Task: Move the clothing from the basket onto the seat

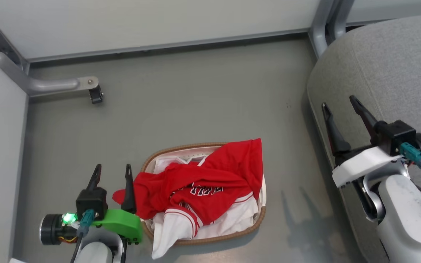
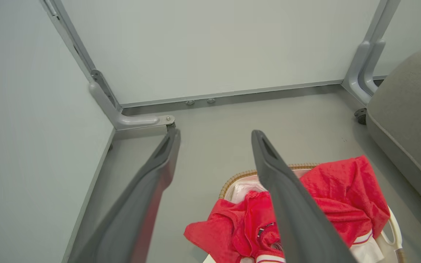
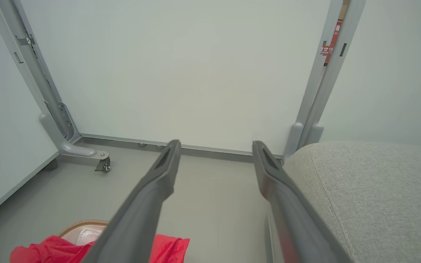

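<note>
Now, step: approach, by my reading; nothing is lifted, and the clothing (image 1: 210,182) lies heaped in the basket (image 1: 181,147), one fold spilling over its left rim.
Left gripper (image 1: 113,166): just left of the basket, jaws apart, empty; contact with the spilled fold cannot be told.
Right gripper (image 1: 338,101): well right of the basket, at the seat (image 1: 378,62) edge, jaws apart, empty.
Next move: probably the left gripper drops onto the red heap, pinches a thick bunch and lifts it clear of the rim.
Count: one basket, one seat, two grippers; one jersey for sure, further garments cannot be told.

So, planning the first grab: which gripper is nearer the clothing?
The left gripper, open beside the red clothing; the right gripper hangs by the seat.
</note>
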